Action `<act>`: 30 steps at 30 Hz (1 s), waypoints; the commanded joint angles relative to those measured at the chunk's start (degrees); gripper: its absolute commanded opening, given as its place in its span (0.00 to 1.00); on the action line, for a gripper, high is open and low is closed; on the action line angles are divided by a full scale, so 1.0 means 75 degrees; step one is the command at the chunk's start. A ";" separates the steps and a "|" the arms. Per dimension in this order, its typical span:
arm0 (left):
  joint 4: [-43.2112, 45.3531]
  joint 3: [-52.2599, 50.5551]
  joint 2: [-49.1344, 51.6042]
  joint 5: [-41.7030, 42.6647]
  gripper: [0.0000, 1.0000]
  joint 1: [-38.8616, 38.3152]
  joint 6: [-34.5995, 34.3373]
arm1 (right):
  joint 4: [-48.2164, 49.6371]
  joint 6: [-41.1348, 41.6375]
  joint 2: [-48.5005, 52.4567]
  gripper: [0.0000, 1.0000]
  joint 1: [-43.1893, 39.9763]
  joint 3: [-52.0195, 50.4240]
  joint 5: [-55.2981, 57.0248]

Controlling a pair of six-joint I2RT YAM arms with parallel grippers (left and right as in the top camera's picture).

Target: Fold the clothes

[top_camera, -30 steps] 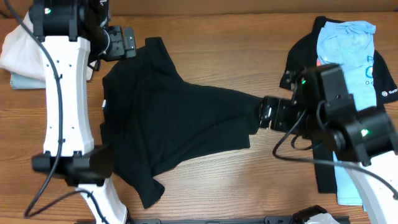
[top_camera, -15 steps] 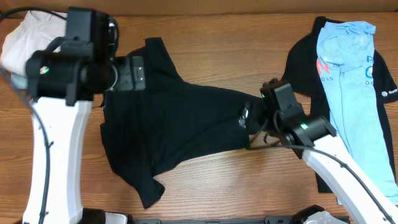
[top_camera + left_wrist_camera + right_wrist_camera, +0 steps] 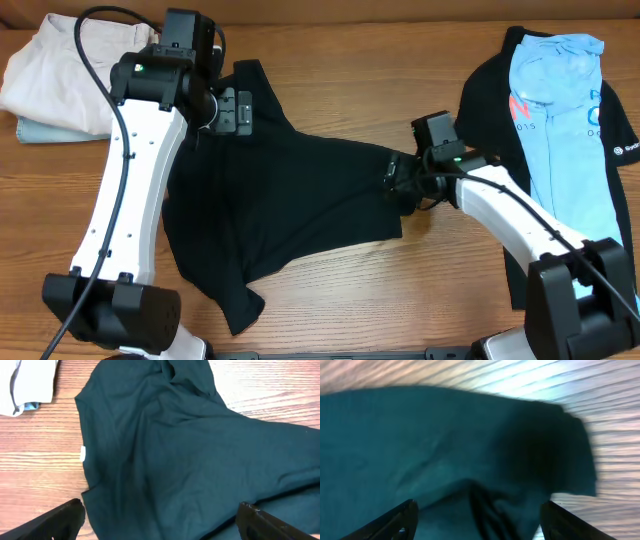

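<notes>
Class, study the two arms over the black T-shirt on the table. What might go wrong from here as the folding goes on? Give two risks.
1. The right gripper stands open over a bunched edge of the T-shirt. Closing there may pinch several layers and carry the creases into the fold.
2. The pile of other shirts lies partly under that arm's lower part, so a wide swing might drag it.

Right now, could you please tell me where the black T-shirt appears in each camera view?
Overhead: the black T-shirt lies spread across the middle of the wooden table.
Left wrist: it fills most of the frame, its white neck tag at left.
Right wrist: it covers the left and centre, blurred.
Shared landmark: the wooden table showing past the shirt's edge.
</notes>
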 commanded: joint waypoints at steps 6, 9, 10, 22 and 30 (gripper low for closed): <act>0.0268 -0.0026 0.0417 0.0280 1.00 -0.0003 0.0318 | 0.0160 -0.0393 0.0906 0.63 0.1087 0.0026 0.0289; 0.0291 -0.0026 0.0431 0.0277 1.00 -0.0003 0.0323 | -0.0017 -0.0391 0.1160 0.57 0.1239 0.0026 0.0192; 0.0303 -0.0026 0.0431 0.0277 1.00 -0.0003 0.0323 | -0.0105 -0.0391 0.1192 0.55 0.1259 0.0026 0.0079; 0.0309 -0.0026 0.0431 0.0271 1.00 0.0000 0.0501 | -0.3351 -0.0621 0.1102 0.53 0.1623 0.0026 -0.2101; 0.0219 -0.0026 0.0431 0.0242 1.00 0.0000 0.0755 | -0.3681 -0.0009 -0.1335 0.58 0.1565 0.0670 -0.1647</act>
